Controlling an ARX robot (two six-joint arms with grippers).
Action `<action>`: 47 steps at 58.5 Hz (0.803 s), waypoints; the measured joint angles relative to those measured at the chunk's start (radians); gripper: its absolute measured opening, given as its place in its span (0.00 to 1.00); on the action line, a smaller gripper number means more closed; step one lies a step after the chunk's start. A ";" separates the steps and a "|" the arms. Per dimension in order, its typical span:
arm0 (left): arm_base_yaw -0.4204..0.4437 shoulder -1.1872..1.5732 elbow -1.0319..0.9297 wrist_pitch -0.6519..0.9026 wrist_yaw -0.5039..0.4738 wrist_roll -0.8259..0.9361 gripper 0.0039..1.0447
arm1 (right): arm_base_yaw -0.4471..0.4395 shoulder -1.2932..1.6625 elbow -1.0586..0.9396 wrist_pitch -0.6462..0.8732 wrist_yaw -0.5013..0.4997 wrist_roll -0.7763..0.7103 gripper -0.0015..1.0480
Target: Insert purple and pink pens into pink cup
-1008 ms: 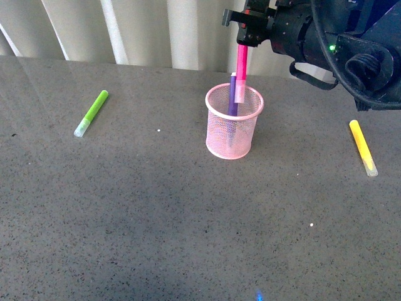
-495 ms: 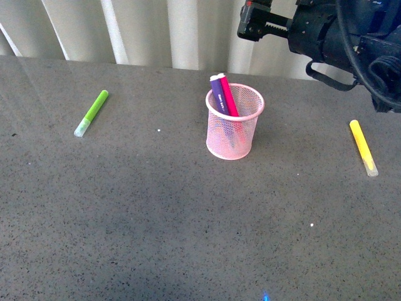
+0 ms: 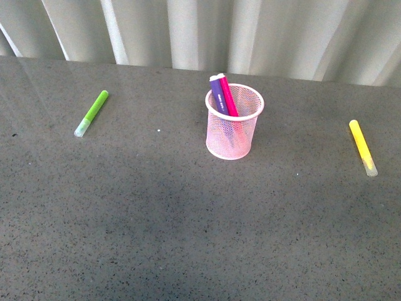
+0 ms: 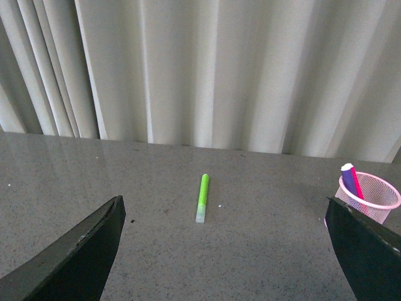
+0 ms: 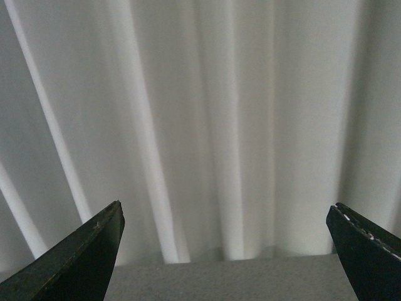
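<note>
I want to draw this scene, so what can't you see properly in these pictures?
- Pen tips: the purple pen and pink pen sink into the pink cup; the mesh blurs their lower ends in the front view.
- Arms: absent from the front view.
- Table: the right wrist view shows mostly curtain.
- Yellow pen: outside both wrist views.

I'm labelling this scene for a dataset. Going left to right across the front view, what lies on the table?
Lime-green pen → pink cup, with the purple pen and the pink pen standing in it, purple just left of pink → yellow pen.
</note>
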 joint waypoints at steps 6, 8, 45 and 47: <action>0.000 0.000 0.000 0.000 0.000 0.000 0.94 | -0.111 -0.158 -0.040 -0.056 -0.056 0.020 0.93; 0.000 0.000 0.000 0.000 0.000 0.000 0.94 | -0.137 -0.189 -0.048 -0.066 -0.070 0.027 0.93; 0.000 0.000 0.000 0.000 0.000 0.000 0.94 | 0.084 -0.619 -0.241 -0.562 0.028 -0.138 0.06; 0.000 0.000 0.000 0.000 0.000 0.000 0.94 | 0.099 -0.633 -0.250 -0.567 0.042 -0.142 0.03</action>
